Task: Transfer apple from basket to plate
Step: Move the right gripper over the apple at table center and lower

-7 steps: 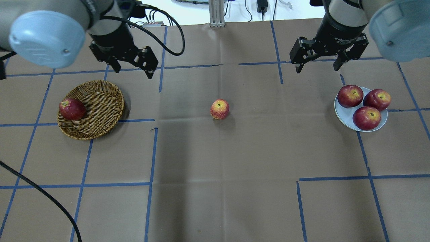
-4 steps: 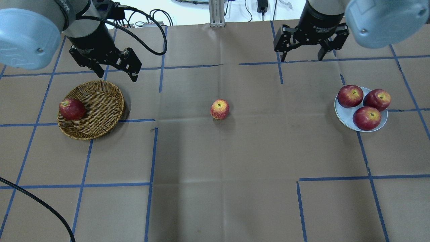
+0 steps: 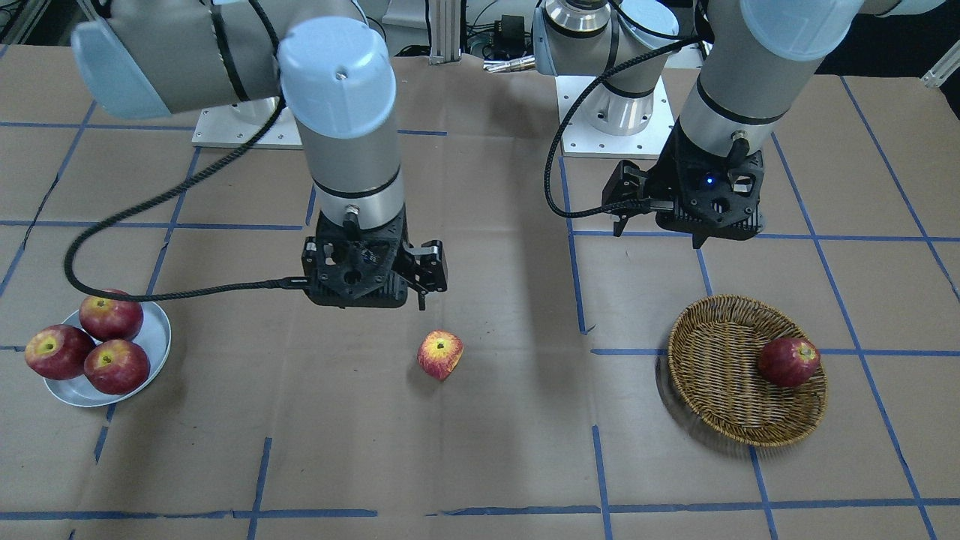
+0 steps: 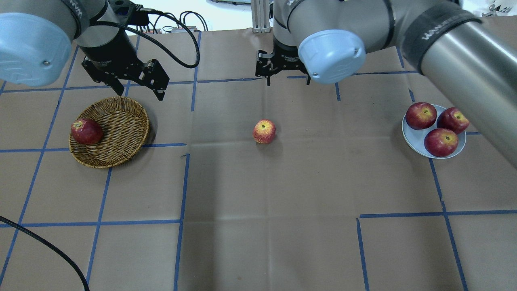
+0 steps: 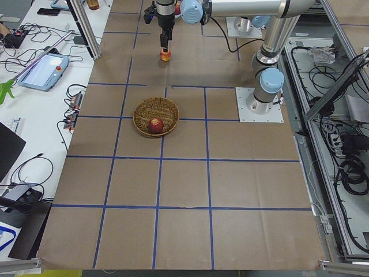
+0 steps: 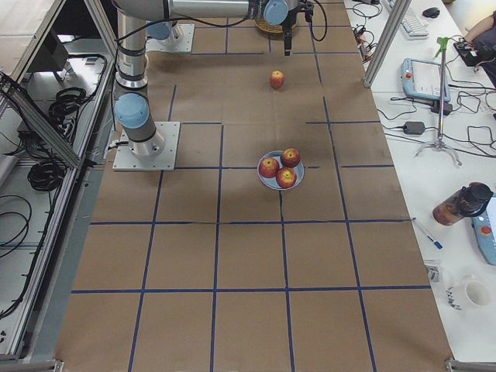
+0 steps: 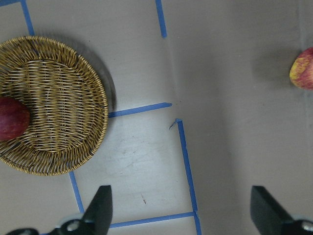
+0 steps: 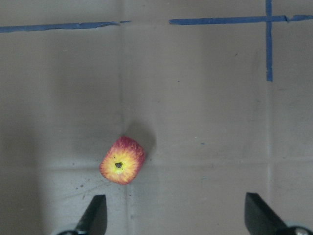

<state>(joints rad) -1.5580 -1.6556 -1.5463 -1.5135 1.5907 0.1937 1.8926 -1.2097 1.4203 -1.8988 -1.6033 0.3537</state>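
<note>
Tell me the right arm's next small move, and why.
Probably centre the open right pincer over the apple before lowering. In its wrist view the apple lies ungripped on the table, off-centre toward the view's left rather than midway between the jaws.

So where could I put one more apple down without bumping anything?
The plate is crowded: three red apples nearly fill it. The basket has bare weave beside its one dark apple. The table is bare between the basket and the streaked apple, between that apple and the plate, and across the wide stretch below them in the overhead view.
</note>
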